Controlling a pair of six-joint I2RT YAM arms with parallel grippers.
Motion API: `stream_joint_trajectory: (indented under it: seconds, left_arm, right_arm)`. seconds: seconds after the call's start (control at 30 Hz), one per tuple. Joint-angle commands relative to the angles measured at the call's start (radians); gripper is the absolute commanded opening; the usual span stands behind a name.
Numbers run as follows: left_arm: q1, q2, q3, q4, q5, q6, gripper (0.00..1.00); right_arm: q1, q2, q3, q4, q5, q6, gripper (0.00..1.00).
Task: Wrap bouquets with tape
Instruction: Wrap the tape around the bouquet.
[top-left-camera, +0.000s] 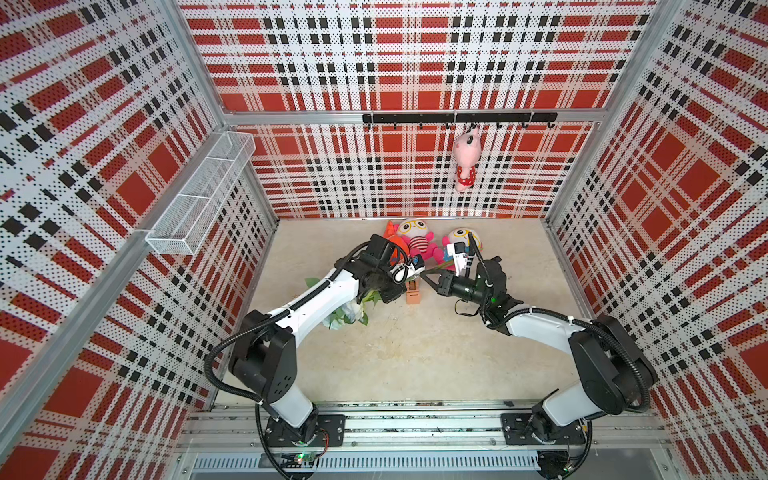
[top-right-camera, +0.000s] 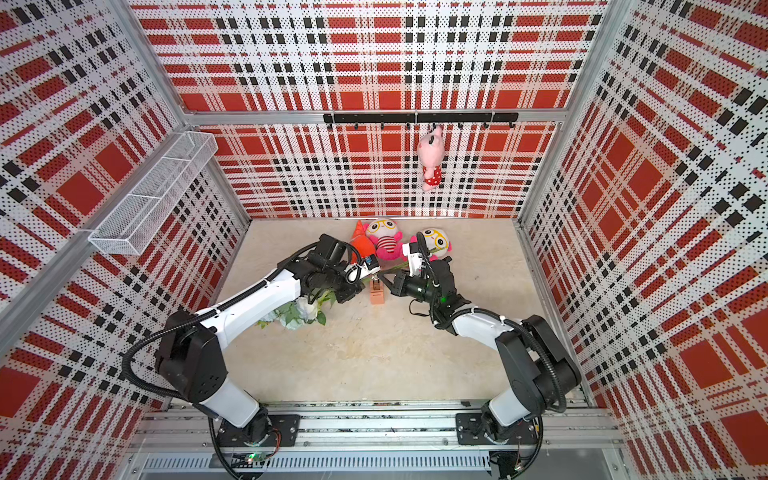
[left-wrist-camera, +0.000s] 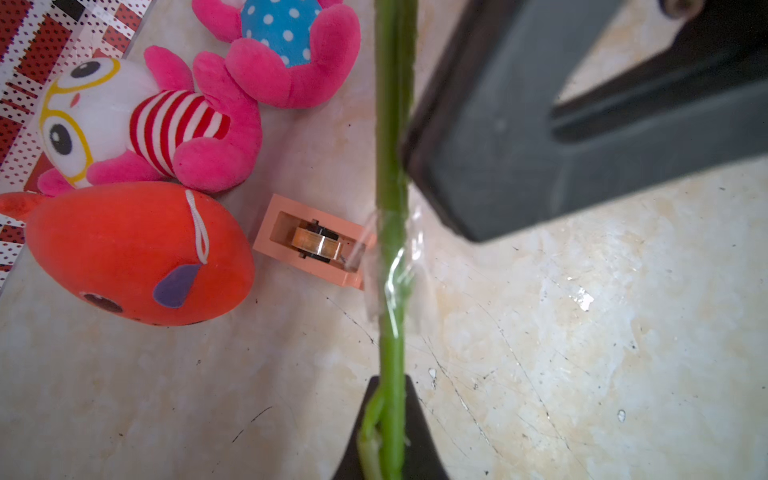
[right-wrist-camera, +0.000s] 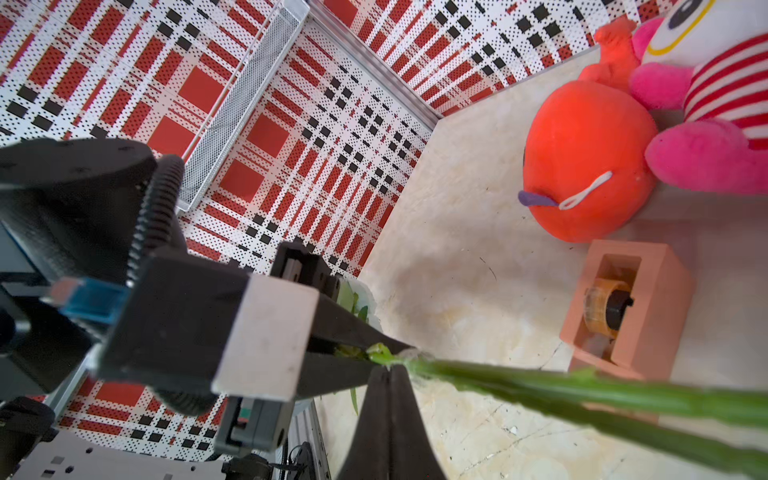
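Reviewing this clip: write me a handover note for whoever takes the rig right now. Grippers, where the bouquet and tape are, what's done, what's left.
Left gripper: shut on the bouquet stems.
Right gripper: shut, its tip at the stems beside the left gripper; whether it pinches anything cannot be told.
Bouquet heads lie under the left arm.
Tape dispenser stands on the floor by the orange plush fish.
Done: clear tape clings loosely around the stems.
Left: press the tape tight and free it from the dispenser if still attached.

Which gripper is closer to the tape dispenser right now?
Left, narrowly. The right gripper sits shut well above the tape dispenser, at the stems. The left gripper grips the stems on the flower side, slightly nearer.
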Motion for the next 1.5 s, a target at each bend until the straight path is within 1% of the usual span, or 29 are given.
stream_joint_trajectory:
  seconds: [0.0,0.13,0.23,0.4,0.47,0.53,0.6,0.67,0.7,0.8,0.83,0.9,0.93,0.97,1.03,1.07,1.13,1.23,1.3,1.47]
  left_arm:
    - [0.006,0.013,0.026,-0.023,0.014,0.018,0.0]
    - [0.004,0.017,0.027,-0.025,0.022,0.021,0.0]
    - [0.003,0.017,0.03,-0.032,0.039,0.029,0.0]
    - [0.0,0.008,0.03,-0.052,0.068,0.043,0.0]
    - [-0.002,0.003,0.031,-0.057,0.077,0.047,0.0]
    - [-0.002,-0.003,0.031,-0.062,0.082,0.051,0.0]
    - [0.0,-0.005,0.033,-0.068,0.081,0.051,0.0]
    - [0.005,-0.005,0.046,-0.078,0.087,0.049,0.0]
    - [0.011,-0.004,0.053,-0.08,0.096,0.046,0.0]
    - [0.027,-0.001,0.073,-0.094,0.143,0.054,0.0]
    - [0.026,0.0,0.078,-0.101,0.152,0.06,0.0]
    - [0.029,0.01,0.088,-0.129,0.165,0.076,0.0]
    - [0.032,0.016,0.093,-0.142,0.169,0.079,0.0]
    - [0.035,0.023,0.097,-0.152,0.17,0.079,0.0]
    - [0.035,0.033,0.1,-0.165,0.175,0.084,0.0]
    - [0.036,0.037,0.102,-0.17,0.183,0.089,0.0]
    - [0.035,0.045,0.108,-0.185,0.198,0.098,0.0]
    - [0.033,0.054,0.113,-0.194,0.207,0.108,0.0]
    - [0.035,0.064,0.119,-0.202,0.208,0.113,0.0]
    - [0.037,0.079,0.134,-0.218,0.221,0.124,0.0]
  right_arm:
    - [-0.008,-0.001,0.026,0.011,-0.001,0.021,0.01]
    - [-0.01,0.005,0.039,0.001,0.005,0.019,0.12]
    - [-0.019,0.02,0.061,-0.026,0.006,0.008,0.12]
    - [-0.073,0.05,0.107,-0.074,-0.008,-0.012,0.12]
    - [-0.103,0.051,0.141,-0.145,-0.013,-0.057,0.13]
    - [-0.131,0.029,0.165,-0.227,-0.011,-0.131,0.15]
    - [-0.157,-0.029,0.168,-0.312,0.004,-0.221,0.19]
    - [-0.173,-0.127,0.14,-0.398,0.054,-0.324,0.23]
    - [-0.174,-0.174,0.117,-0.417,0.054,-0.405,0.26]
    - [-0.144,-0.314,-0.005,-0.397,-0.038,-0.573,0.39]
    - [-0.116,-0.351,-0.037,-0.399,-0.048,-0.638,0.43]
    - [-0.051,-0.405,-0.047,-0.488,-0.017,-0.845,0.46]
    - [-0.013,-0.429,-0.042,-0.547,0.018,-0.974,0.47]
    - [0.014,-0.447,-0.04,-0.597,0.023,-1.145,0.46]
    - [0.052,-0.472,-0.069,-0.588,0.064,-1.391,0.47]
    - [0.059,-0.475,-0.079,-0.563,0.085,-1.464,0.47]
    - [0.06,-0.46,-0.092,-0.472,0.098,-1.565,0.48]
    - [0.065,-0.383,-0.039,-0.48,0.068,-1.703,0.48]
    - [0.079,-0.33,-0.009,-0.504,0.071,-1.795,0.46]
    - [0.096,-0.234,0.028,-0.486,0.083,-1.893,0.45]
